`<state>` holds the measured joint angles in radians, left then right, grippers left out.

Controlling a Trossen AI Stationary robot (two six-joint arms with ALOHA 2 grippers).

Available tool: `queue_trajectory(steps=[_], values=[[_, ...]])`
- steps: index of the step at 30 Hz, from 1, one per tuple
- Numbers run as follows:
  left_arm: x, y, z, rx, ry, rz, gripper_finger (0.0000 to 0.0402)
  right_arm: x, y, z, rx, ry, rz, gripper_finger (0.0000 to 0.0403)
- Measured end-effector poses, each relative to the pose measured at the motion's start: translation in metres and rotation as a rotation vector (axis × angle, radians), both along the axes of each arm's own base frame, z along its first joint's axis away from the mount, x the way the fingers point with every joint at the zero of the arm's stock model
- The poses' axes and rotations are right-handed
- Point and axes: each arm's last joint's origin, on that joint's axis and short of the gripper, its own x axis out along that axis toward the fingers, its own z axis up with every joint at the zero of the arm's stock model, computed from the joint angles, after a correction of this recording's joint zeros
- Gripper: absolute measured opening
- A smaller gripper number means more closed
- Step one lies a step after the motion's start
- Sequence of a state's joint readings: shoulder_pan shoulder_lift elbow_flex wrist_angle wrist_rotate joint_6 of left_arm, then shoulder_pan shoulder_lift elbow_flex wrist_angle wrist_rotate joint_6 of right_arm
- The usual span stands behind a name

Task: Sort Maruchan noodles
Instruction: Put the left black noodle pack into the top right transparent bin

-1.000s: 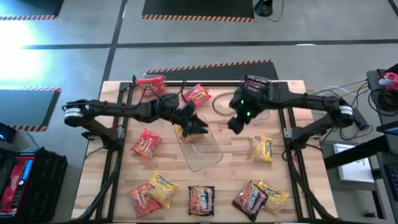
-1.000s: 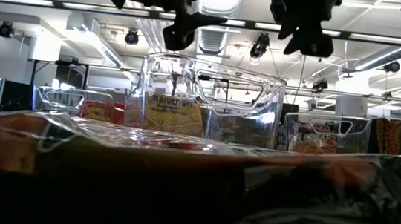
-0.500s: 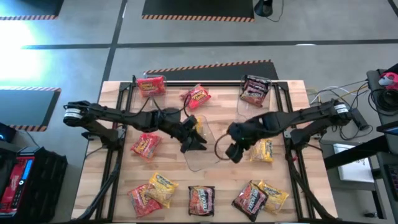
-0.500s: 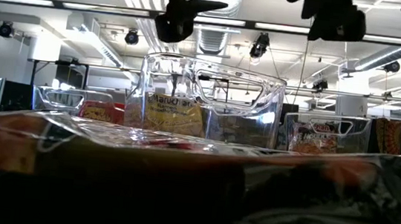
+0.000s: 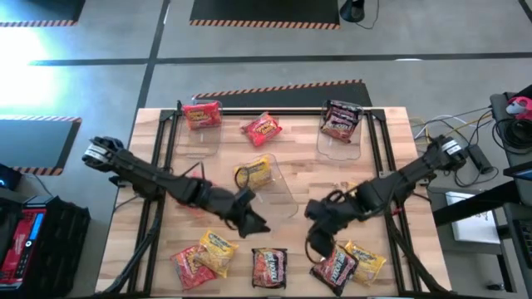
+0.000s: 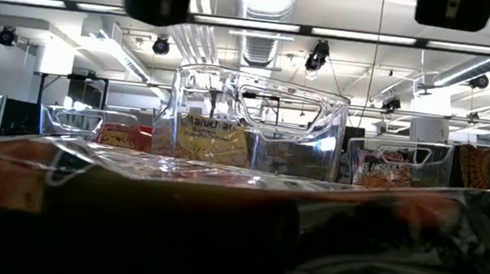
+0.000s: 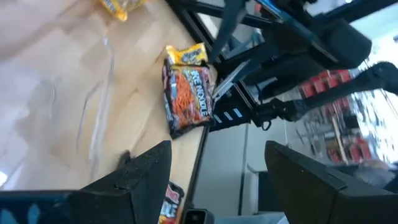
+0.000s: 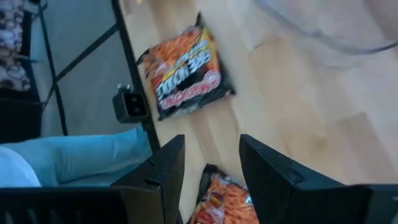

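Overhead first: your left gripper (image 5: pixel 249 223) hangs with its jaws spread and empty above the near half of the table (image 5: pixel 291 166), close to the yellow packet (image 5: pixel 218 247) and the red packet (image 5: pixel 184 264). Your right gripper (image 5: pixel 320 237) hovers just above the dark packet (image 5: pixel 334 264), beside another yellow one (image 5: pixel 366 256). Sorted noodles already sit in the far bins: red (image 5: pixel 202 114), dark (image 5: pixel 339 119), and yellow in the middle clear bin (image 5: pixel 274 178). Pick one packet per arm, I'd say, and descend square to its flat face.

Table-level view: both grippers sit high, only dark bulk showing; the clear bin (image 6: pixel 256 120) holds a yellow pack.

Left wrist view: fingers (image 7: pixel 146 171) wide apart, a dark packet (image 7: pixel 188 98) ahead.

Right wrist view: fingers (image 8: pixel 165 168) parted with nothing between them, over a dark packet (image 8: pixel 186 74).
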<state>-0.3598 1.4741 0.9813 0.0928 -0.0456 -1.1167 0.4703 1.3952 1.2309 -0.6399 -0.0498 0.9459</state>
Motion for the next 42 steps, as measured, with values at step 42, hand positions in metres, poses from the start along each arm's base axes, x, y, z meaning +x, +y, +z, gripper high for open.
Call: queue_trajectory(steps=[42], values=[[-0.012, -0.128, -0.129, -0.463, 0.375, 0.207, 0.0241, -0.010, 0.042, -0.098, 0.385, -0.137, -0.384, 0.0134]])
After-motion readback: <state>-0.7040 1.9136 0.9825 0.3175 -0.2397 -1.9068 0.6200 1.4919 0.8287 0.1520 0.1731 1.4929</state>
